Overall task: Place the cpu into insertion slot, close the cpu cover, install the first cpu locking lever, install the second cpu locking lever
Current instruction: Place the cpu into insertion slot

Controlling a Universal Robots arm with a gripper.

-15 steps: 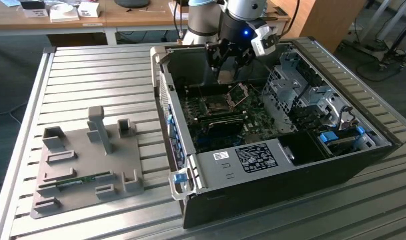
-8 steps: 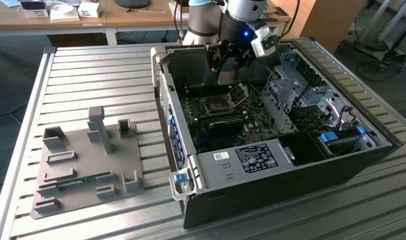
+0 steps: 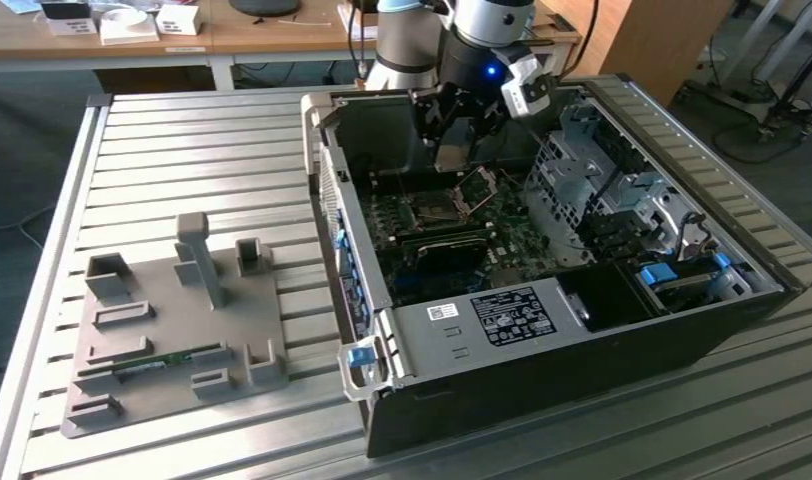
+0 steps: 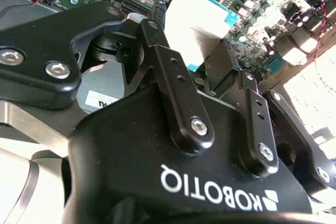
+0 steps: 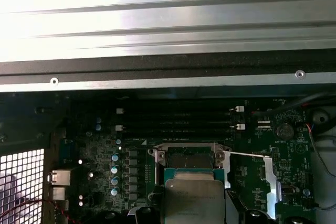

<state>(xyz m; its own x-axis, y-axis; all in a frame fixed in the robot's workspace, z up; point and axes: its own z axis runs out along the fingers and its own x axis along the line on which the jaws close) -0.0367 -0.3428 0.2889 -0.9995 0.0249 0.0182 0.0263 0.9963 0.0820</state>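
Cpu (image 4: pixel 202 22), silvery top showing in the second wrist view, is clamped between the two black fingers (image 4: pixel 170 72) of the gripper (image 3: pixel 452 152). It hangs above the green motherboard (image 3: pixel 513 235), near the socket (image 5: pixel 188 158) but not seated in it. The socket's dark bed lies bare, and its cover (image 3: pixel 477 188) stands tilted up on its hinge. All of this sits inside the open black computer case (image 3: pixel 553 345), which rests on a slatted metal table (image 3: pixel 206 150).
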